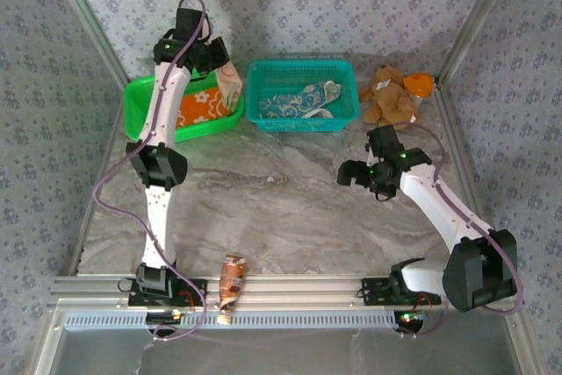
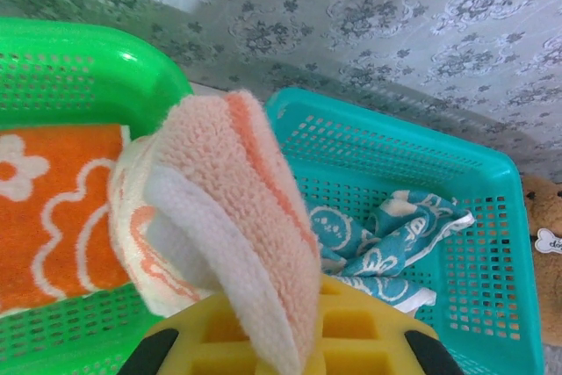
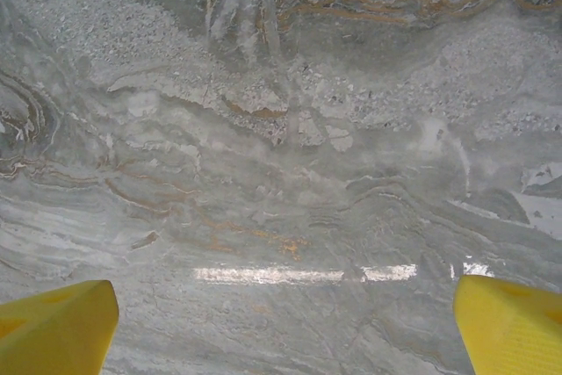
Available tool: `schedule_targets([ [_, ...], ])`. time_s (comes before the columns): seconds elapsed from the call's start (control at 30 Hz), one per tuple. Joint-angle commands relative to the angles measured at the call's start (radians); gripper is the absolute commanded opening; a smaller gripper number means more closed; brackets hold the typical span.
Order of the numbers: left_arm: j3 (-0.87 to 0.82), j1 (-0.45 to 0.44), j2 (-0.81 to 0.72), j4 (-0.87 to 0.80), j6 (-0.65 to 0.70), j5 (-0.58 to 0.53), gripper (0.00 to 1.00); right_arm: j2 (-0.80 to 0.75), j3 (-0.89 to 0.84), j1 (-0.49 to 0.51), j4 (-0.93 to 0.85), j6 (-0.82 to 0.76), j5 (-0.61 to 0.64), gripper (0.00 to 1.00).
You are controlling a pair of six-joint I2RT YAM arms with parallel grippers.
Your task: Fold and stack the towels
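My left gripper (image 1: 213, 61) is raised at the back, shut on the pale peach towel (image 1: 230, 83), which hangs over the gap between the two baskets. In the left wrist view the peach towel (image 2: 237, 208) drapes folded out of the yellow fingers (image 2: 351, 331). A bright orange towel (image 1: 200, 108) (image 2: 53, 208) lies flat in the green basket. The teal towel (image 1: 303, 101) (image 2: 395, 234) lies crumpled in the teal basket. My right gripper (image 1: 358, 173) (image 3: 281, 331) hovers open over bare marble, nothing between its fingers (image 3: 53, 331).
The green basket (image 1: 139, 98) and the teal basket (image 1: 299, 68) stand side by side at the back. A brown teddy bear (image 1: 391, 94) sits at the back right. A small crumpled brown item (image 1: 233, 277) rests on the front rail. The marble table (image 1: 263, 208) spreads between the arms.
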Motion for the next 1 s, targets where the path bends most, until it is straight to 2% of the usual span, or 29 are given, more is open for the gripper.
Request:
schedule_targets([
  [0.0, 0.027, -0.004, 0.019, 0.044, -0.032, 0.042, 0.0, 0.005, 0.007, -0.016, -0.022, -0.024, -0.018, 1.0],
  [0.23, 0.031, 0.001, 0.014, 0.037, -0.023, 0.043, 0.0, 0.012, -0.008, -0.033, -0.009, -0.027, -0.034, 1.0],
  [0.53, 0.041, -0.013, 0.006, 0.073, -0.041, 0.111, 0.0, 0.041, 0.001, -0.036, 0.011, -0.026, -0.052, 1.0],
  [0.97, 0.044, -0.016, 0.001, 0.045, -0.02, 0.105, 0.0, 0.059, -0.01, -0.034, 0.036, -0.025, -0.061, 1.0],
])
